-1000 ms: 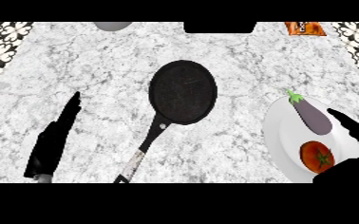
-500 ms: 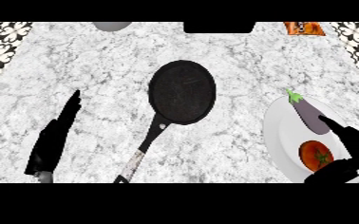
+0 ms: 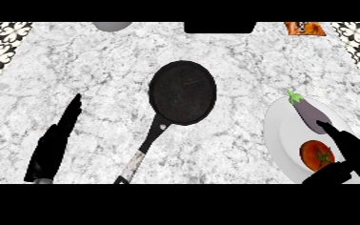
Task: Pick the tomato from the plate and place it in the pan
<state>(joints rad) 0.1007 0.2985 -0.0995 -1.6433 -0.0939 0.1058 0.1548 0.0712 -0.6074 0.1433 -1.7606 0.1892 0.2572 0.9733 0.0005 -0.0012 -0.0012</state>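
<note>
the right hand (image 3: 341, 148) sits at the lower right corner, over the near part of the white plate (image 3: 281, 133). one finger lies along the outer side of the tomato (image 3: 317, 154) and another dark part, probably the thumb, shows just below it, so the hand is spread around the tomato with nothing gripped yet. the tomato itself rests on the near half of the plate, between those two dark parts.

to do this step well, i judge the hand should settle lower so finger and thumb meet the tomato on opposite sides of its widest part, then close and lift straight up before swinging left. the eggplant (image 3: 308, 114) lies just beyond the tomato on the same plate, and the extended fingertip is close to its dark end, so the closing motion should keep clear of it.

the left hand (image 3: 55, 140) rests at the lower left with its fingers straight, holding nothing, well apart from everything else.

further out, the pan (image 3: 183, 92) lies mid-counter with its bowl bare and its handle running toward the near edge; the drop should go over the bowl, not the handle.

much is cut off: the right palm and wrist run out of view, so whether the fingers actually touch the tomato cannot be told. at the far edge, a grey round thing (image 3: 112, 25) and an orange item (image 3: 305, 28) are only partly in view.
</note>
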